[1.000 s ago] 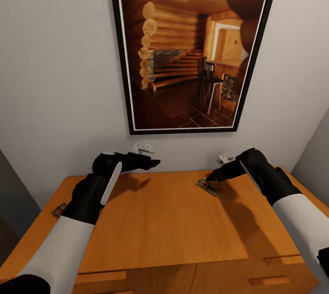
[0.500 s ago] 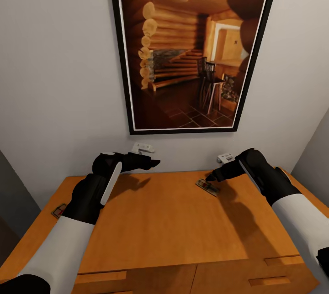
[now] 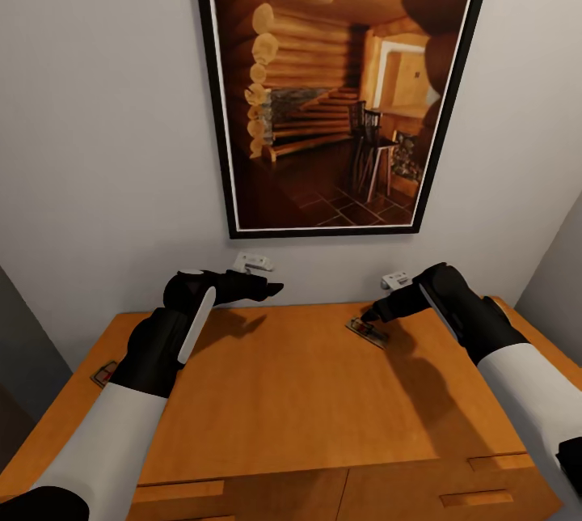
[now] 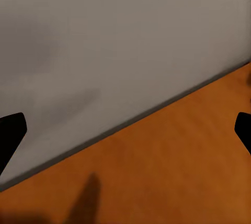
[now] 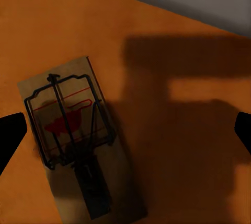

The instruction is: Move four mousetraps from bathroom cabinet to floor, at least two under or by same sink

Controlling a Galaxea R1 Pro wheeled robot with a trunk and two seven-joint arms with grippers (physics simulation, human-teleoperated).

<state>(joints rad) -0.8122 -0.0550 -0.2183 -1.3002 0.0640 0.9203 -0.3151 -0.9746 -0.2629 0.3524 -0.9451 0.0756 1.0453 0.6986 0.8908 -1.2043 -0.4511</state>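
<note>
Your head camera looks down on the top of the orange-brown cabinet (image 3: 307,391), which stands against a pale grey wall (image 3: 105,141). 2 drawer fronts with slim bar handles show along its near edge.

Your right gripper (image 3: 373,315) hangs just above the rear right part of the cabinet top, its tip over a mousetrap (image 3: 366,332) that lies flat on the wood. In the right wrist view the same mousetrap (image 5: 73,132) sits between the 2 dark fingertips (image 5: 10,135), which stand at opposite edges of the picture, spread wide and clear of the board. The trap's dark wire frame and red mark face up, and the gripper's shadow falls across the wood beside it.

Your left gripper (image 3: 271,289) is held above the rear left part of the top, near the wall, pointing toward the middle. The left wrist view shows its fingertips (image 4: 11,135) likewise far apart, with nothing between them but bare wood and the wall line.

A 2nd mousetrap (image 3: 105,373) lies at the far left edge of the cabinet top, partly hidden by your left forearm.

On the wall, a large black-framed picture (image 3: 339,84) of a log-cabin interior hangs above the cabinet. 2 small white wall fittings sit just below it: 1 (image 3: 255,263) near the left gripper, 1 (image 3: 395,279) close behind the right gripper.
</note>
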